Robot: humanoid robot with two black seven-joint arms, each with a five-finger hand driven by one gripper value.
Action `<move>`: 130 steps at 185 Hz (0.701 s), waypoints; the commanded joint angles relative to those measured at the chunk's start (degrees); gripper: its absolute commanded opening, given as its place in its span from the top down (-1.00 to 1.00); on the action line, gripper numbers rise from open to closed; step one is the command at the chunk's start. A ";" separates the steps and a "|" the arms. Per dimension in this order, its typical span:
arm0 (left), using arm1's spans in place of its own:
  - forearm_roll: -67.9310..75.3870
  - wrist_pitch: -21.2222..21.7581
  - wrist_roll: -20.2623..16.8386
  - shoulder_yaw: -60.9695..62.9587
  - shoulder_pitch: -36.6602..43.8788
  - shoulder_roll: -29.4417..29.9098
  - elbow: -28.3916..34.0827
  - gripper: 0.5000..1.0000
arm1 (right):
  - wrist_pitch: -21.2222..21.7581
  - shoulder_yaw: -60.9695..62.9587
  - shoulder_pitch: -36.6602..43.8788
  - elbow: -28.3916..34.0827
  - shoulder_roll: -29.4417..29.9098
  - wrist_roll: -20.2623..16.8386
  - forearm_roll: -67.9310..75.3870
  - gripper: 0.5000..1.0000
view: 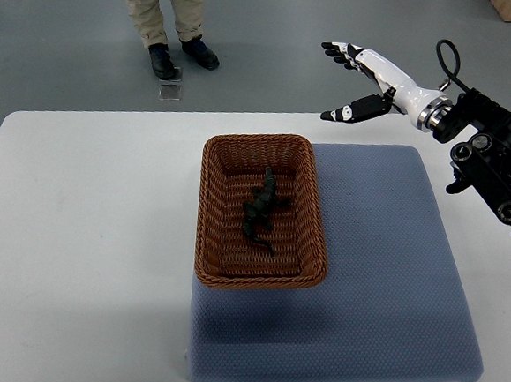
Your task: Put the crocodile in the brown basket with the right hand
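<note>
croc (261, 211) is lying in the brown wicker basket (217, 179) and my right hand (363, 80) hangs empty, fingers spread, up at 2 o'clock.

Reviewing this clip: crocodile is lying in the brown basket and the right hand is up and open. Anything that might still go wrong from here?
Little risk remains. The crocodile lies fully inside the brown basket, and the right hand is open, raised past the table's far edge.

1. The basket overhangs the left edge of the blue pad, so it may sit unevenly and rock if bumped.
2. A person stands beyond the table; a wide arm swing could come close to them.
</note>
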 commanded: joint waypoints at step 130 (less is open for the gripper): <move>-0.01 0.00 -0.02 0.00 0.00 0.00 0.00 -1.00 | -0.94 6.31 -3.56 -18.67 0.83 -5.06 43.62 -0.71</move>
